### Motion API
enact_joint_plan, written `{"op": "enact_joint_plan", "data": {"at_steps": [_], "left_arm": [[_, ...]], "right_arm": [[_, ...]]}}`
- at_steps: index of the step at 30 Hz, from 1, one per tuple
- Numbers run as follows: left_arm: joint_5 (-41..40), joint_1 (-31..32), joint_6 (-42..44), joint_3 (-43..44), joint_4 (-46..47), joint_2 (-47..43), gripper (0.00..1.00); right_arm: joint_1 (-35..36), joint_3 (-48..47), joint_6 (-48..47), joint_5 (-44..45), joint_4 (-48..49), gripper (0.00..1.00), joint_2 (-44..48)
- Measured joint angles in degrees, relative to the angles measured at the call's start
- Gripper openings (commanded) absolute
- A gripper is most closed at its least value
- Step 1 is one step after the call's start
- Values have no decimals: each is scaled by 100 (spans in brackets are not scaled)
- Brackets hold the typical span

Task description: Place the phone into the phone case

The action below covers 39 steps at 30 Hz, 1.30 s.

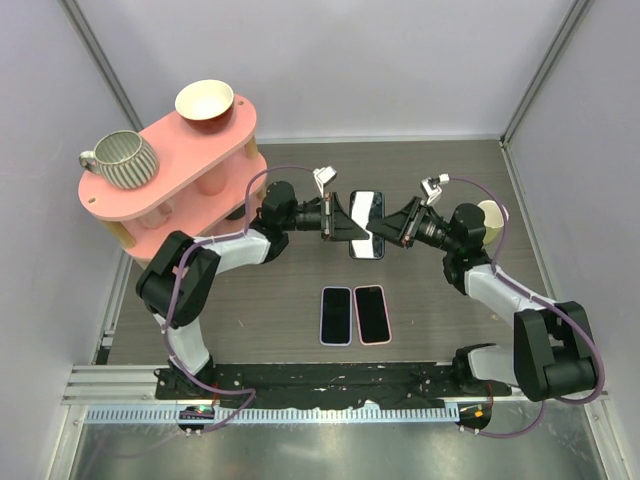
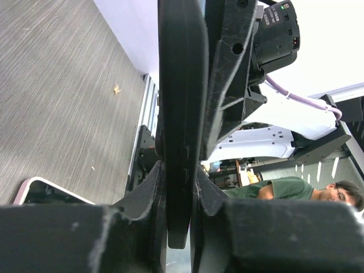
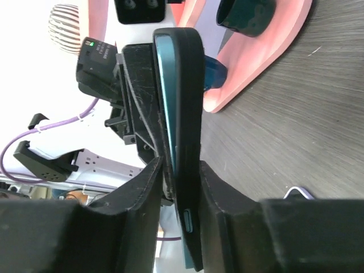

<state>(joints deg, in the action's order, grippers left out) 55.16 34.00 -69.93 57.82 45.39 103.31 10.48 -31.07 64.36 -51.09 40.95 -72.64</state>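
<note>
Top external: phone, likely stiff, slick; left end effector pinches it, right end effector is open around it; you clamp its side margins.

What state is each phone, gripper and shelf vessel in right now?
held phone: clamped in the left gripper.
left gripper: jaws shut on held phone.
right gripper: jaws open around held phone.
purple-edged phone: lying flat, screen dark.
pink-edged phone: lying flat, screen dark.
bowl: upright, empty.
mug: upright.
</note>
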Motion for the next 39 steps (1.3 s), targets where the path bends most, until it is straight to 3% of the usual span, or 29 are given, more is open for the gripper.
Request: {"op": "enact_joint_plan", "data": {"at_steps": [3, 6, 14, 20, 24, 25, 28, 33, 35, 37, 39], "left_arm": [[17, 11, -33, -13, 90, 0, 0], [72, 11, -57, -66, 212, 0, 0], [260, 4, -210, -162, 634, -57, 0], [527, 11, -634, -258, 1200, -31, 0], [678, 28, -979, -271, 1727, 127, 0], [695, 33, -1054, -271, 1845, 149, 0], [732, 37, -1213, -271, 2031, 170, 0], [737, 48, -1228, -269, 2033, 177, 0], [726, 44, -1189, -269, 1937, 195, 0], [719, 44, -1088, -269, 1781, 197, 0], [708, 46, -999, -269, 1696, 197, 0]], "right_arm": [[4, 0, 151, 15, 26, 61, 120], [22, -9, 232, 48, 7, 64, 345], [11, -160, 361, 13, 50, 58, 378], [-190, -249, 903, -90, 1005, 52, -33], [-304, -254, 1281, -181, 1731, 34, -319], [-313, -254, 1335, -214, 1818, 22, -378], [-323, -256, 1392, -282, 1971, 1, -483], [-350, -269, 1180, -310, 1862, 1, -481], [-354, -348, 883, -304, 1443, 23, -404], [-354, -470, 518, -278, 782, 35, -254], [-352, -647, 76, -254, 57, 31, -74]]}}
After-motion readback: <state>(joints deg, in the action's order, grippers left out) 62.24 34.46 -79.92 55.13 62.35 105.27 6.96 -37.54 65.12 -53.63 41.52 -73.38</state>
